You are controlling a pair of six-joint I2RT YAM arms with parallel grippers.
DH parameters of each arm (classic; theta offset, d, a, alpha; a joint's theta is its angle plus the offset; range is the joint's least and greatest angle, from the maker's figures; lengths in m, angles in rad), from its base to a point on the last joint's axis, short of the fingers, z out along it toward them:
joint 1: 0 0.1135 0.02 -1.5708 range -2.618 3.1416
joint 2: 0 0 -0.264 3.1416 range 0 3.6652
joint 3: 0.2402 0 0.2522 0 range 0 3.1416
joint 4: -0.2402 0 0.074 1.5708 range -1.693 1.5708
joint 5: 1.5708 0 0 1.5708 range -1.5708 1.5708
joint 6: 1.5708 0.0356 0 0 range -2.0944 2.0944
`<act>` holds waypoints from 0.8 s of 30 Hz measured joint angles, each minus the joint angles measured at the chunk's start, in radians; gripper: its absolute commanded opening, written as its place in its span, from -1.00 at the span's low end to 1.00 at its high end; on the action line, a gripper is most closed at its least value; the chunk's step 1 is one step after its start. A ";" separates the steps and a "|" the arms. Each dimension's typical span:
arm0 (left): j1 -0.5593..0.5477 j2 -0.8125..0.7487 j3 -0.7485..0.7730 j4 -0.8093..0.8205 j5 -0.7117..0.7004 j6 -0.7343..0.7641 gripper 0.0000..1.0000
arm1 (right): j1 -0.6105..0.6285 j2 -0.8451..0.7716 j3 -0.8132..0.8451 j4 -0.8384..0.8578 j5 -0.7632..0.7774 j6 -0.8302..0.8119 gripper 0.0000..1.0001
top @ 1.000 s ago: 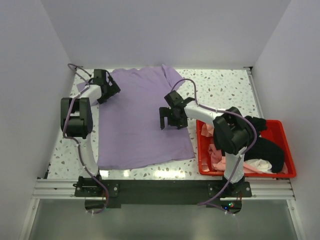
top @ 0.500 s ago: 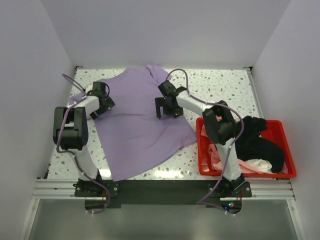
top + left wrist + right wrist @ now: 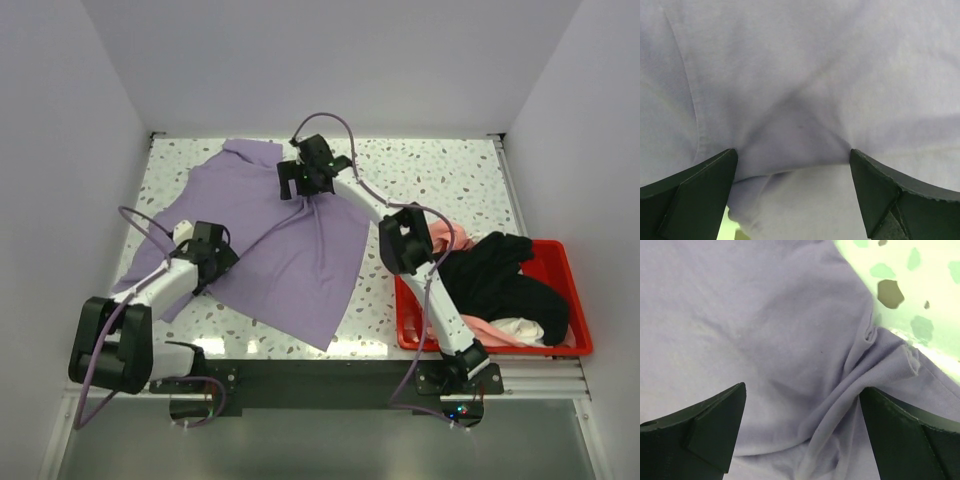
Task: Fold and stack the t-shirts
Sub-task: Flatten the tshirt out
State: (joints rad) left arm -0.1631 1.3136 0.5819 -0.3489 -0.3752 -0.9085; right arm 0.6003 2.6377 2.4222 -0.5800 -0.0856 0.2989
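Note:
A large lavender-purple t-shirt (image 3: 300, 250) lies slanted and wrinkled across the speckled table. My left gripper (image 3: 212, 255) is low over its near-left part, jaws open wide. In the left wrist view the left gripper (image 3: 792, 165) has cloth (image 3: 805, 75) bulging between the fingers. My right gripper (image 3: 297, 180) presses on the far part of the shirt, open too. In the right wrist view the right gripper (image 3: 802, 400) straddles a twisted fold (image 3: 860, 385). Black (image 3: 500, 285), salmon-pink (image 3: 445, 240) and white (image 3: 515, 328) t-shirts lie in a heap on the right.
A red plastic bin (image 3: 572, 347) at the near right holds the heap of other shirts, with pink cloth spilling over its far-left rim. White walls close off the table on three sides. Bare speckled tabletop (image 3: 440, 175) shows at the far right.
The left gripper has come from the far left toward the near edge. The right gripper has gone farther and to the left. The lavender shirt has swung round with them and wrinkled.

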 measured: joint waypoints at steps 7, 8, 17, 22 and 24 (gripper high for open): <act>-0.043 -0.201 0.003 -0.193 0.014 -0.061 1.00 | 0.000 -0.053 -0.040 -0.034 -0.047 -0.039 0.98; -0.043 -0.231 0.024 -0.219 -0.006 -0.061 1.00 | 0.000 -0.094 -0.089 -0.042 -0.041 -0.043 0.98; -0.035 -0.159 0.291 -0.198 -0.068 0.016 1.00 | 0.014 -0.707 -0.703 0.002 -0.019 0.021 0.98; 0.022 0.061 0.418 -0.154 -0.031 0.099 1.00 | 0.087 -0.835 -1.030 0.084 -0.042 0.079 0.98; 0.060 0.135 0.440 -0.130 -0.011 0.119 1.00 | 0.110 -0.801 -1.094 0.083 -0.048 0.090 0.98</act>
State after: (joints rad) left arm -0.1036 1.4483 1.0218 -0.4789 -0.3862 -0.7891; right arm 0.7105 1.8362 1.3277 -0.4973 -0.1341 0.3893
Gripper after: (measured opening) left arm 0.997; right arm 0.987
